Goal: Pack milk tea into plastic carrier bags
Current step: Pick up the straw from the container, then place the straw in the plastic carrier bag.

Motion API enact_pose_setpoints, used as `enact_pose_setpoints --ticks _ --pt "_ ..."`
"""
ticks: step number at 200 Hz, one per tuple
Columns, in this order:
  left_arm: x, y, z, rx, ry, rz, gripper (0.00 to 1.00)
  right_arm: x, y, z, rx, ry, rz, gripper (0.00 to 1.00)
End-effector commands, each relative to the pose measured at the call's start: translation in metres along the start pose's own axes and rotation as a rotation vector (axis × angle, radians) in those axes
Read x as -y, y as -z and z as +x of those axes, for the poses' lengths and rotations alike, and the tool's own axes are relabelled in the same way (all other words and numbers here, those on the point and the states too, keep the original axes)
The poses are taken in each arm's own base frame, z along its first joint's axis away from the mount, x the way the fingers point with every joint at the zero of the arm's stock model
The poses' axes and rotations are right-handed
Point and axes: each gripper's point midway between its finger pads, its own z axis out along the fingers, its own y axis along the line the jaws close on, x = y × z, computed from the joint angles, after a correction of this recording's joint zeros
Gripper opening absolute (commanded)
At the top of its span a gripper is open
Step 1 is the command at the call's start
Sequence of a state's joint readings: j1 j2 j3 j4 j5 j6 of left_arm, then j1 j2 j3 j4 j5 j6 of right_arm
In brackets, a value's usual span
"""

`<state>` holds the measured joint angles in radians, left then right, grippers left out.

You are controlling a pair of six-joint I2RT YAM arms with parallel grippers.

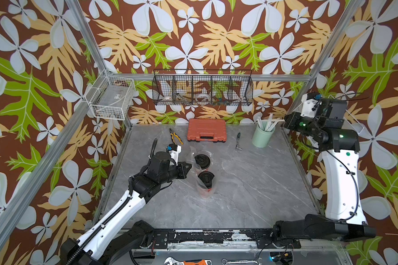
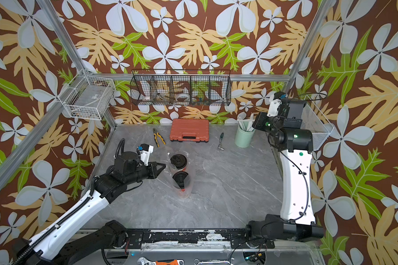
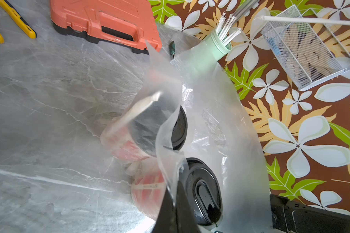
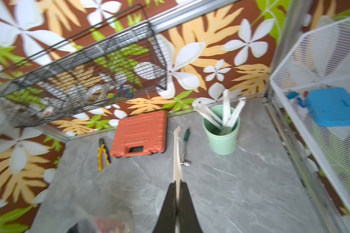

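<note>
Two cups (image 1: pixel 202 160) (image 1: pixel 206 177) with black lids stand upright side by side, left of the middle of the grey marble table (image 1: pixel 251 183), each with a clear plastic bag (image 1: pixel 205 193) loose around it. In both top views they appear to touch or nearly touch. The left gripper (image 1: pixel 189 166) sits just beside the farther cup with its fingers pressed together. The left wrist view shows them clamped on a fold of the plastic bag (image 3: pixel 220 121), though which of the two bags it belongs to cannot be told. The right arm is raised at the back right corner, well apart from the cups. In the right wrist view the right gripper (image 4: pixel 177 186) is pinched on a white paper-wrapped straw (image 4: pixel 177 157) that sticks out beyond its tips. Near it stands a pale green cup (image 1: pixel 261 137) holding more straws. Along the back edge lie an orange tool case (image 1: pixel 206 133), yellow-handled pliers (image 1: pixel 175 135) and a small green-handled tool (image 1: pixel 238 141).
</note>
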<state>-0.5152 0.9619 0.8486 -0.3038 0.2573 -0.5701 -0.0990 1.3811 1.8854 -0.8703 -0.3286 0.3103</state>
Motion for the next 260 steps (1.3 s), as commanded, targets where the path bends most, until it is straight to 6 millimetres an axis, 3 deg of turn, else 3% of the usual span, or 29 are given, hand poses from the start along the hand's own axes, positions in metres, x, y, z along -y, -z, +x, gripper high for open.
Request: enact_pose_setpoints --ticks 1,27,53,93,118,158,222,260 --pt "-0.003 0.002 -0.007 0.027 -0.018 -0.029 0.00 -0.048 0.018 0.016 -0.049 0.011 -0.187 0.00" --pt "-0.008 0.004 -0.006 0.024 -0.023 -0.057 0.00 -0.103 0.034 0.040 -0.116 0.014 -0.365 0.00" --pt "-0.008 0.003 -0.007 0.023 -0.027 -0.061 0.00 -0.160 0.050 0.080 -0.228 0.068 -0.513 0.00" --pt "-0.002 0.002 -0.009 0.009 -0.029 -0.045 0.00 -0.197 0.061 0.143 -0.404 0.167 -0.570 0.00" --pt "0.004 0.006 -0.012 0.005 -0.037 -0.032 0.00 -0.207 0.063 0.178 -0.503 0.245 -0.538 0.00" --pt "0.014 0.008 -0.011 -0.004 -0.027 0.020 0.00 -0.199 0.060 0.203 -0.570 0.296 -0.471 0.00" --pt "0.029 0.007 -0.005 -0.023 -0.005 0.126 0.00 -0.221 0.055 0.219 -0.617 0.380 -0.494 0.00" --pt "0.031 0.008 -0.003 -0.026 0.001 0.139 0.00 -0.233 0.058 0.212 -0.607 0.390 -0.536 0.00"
